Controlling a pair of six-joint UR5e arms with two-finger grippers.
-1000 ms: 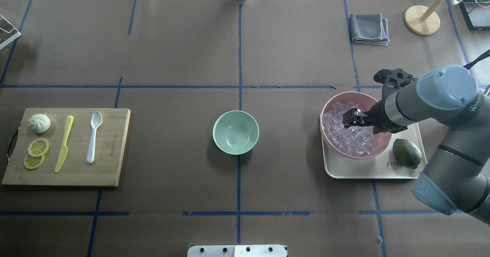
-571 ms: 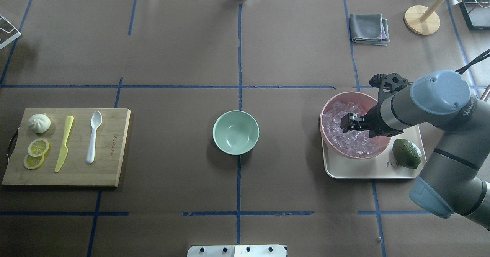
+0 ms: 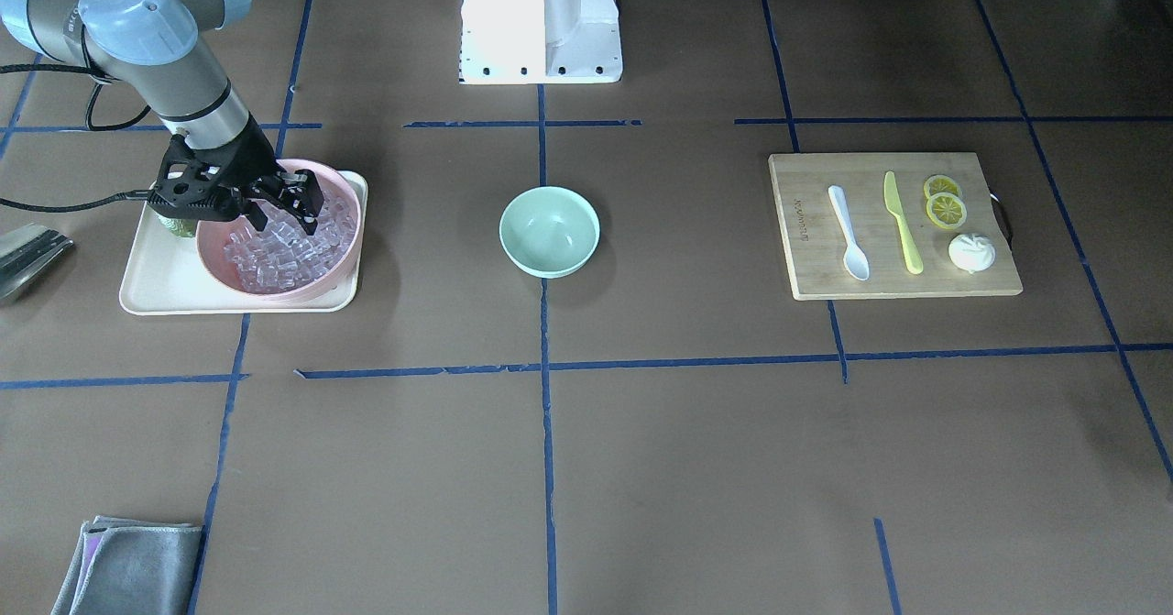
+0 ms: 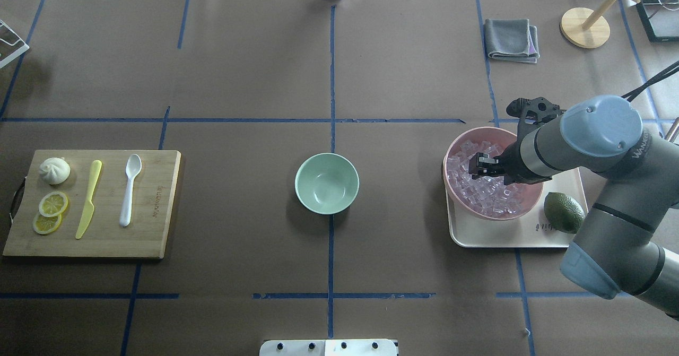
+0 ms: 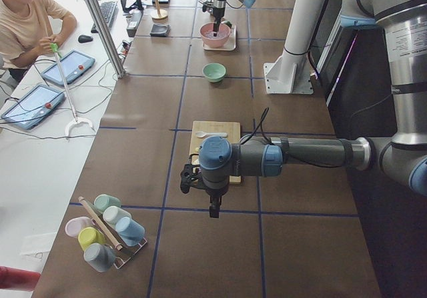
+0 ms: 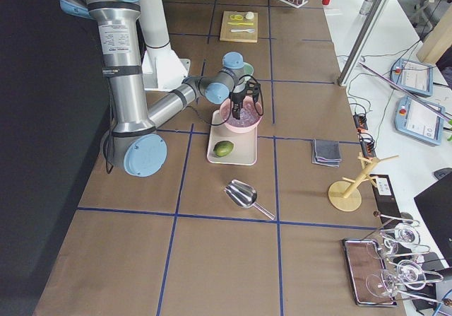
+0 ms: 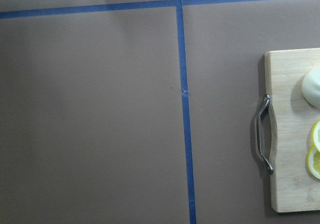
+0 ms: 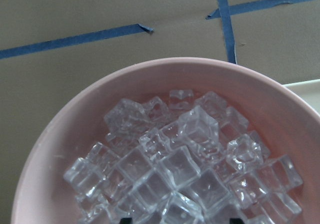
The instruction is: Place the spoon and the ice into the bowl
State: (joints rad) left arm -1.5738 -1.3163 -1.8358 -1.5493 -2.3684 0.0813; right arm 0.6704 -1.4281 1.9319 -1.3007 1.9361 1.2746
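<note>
The white spoon [image 4: 129, 189] lies on the cutting board [image 4: 154, 228] at the left, at the right in the front view [image 3: 848, 232]. The mint-green bowl [image 4: 327, 183] stands empty at the table's middle. Clear ice cubes [image 4: 477, 194] fill the pink bowl [image 4: 461, 138] on the tray; the right wrist view shows them close [image 8: 197, 126]. My right gripper [image 4: 480, 166] is open, tips down among the cubes [image 3: 284, 216]. My left gripper [image 5: 212, 208] hangs beyond the board's left end; I cannot tell if it is open.
On the board lie a yellow knife [image 4: 87, 199], a white bun [image 4: 54, 170] and lemon slices [image 4: 53, 203]. A lime [image 4: 563, 212] sits on the cream tray [image 4: 509, 236]. A grey cloth [image 4: 511, 39] and a wooden stand [image 4: 584, 27] are at the far right.
My right gripper has moved a little leftward over the pink bowl and lower into the ice. Nothing else has moved.
</note>
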